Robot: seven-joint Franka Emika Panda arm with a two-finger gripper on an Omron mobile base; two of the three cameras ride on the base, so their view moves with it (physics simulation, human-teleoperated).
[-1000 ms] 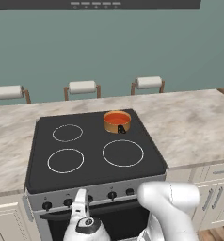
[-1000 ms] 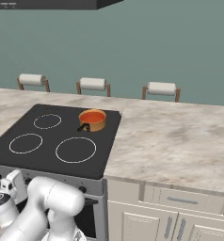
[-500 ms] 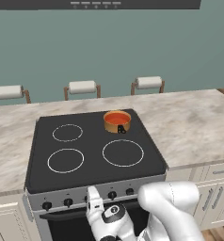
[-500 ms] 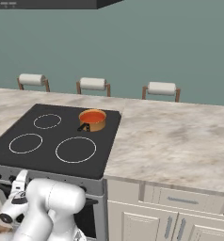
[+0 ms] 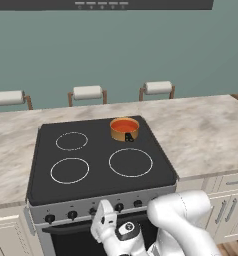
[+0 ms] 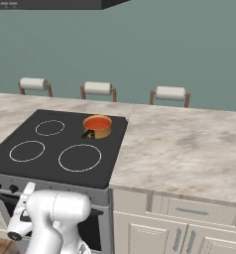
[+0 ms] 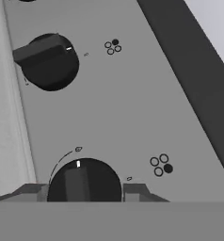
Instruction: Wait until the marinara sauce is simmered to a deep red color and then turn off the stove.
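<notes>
Gripper (image 5: 104, 220) has shifted slightly along the stove (image 5: 98, 155) front panel since a second ago — still right at the knob row. In the hand view a black knob (image 7: 84, 181) sits between the two finger tips at the bottom edge, jaws spread either side of it, apparently not yet clamped. Second knob (image 7: 48, 59) sits upper left. Marinara sauce (image 5: 124, 125) sits in the copper pot (image 5: 124, 130) on the upper-right ring, orange-red. Likely the turn-off step is starting — grip then twist.
</notes>
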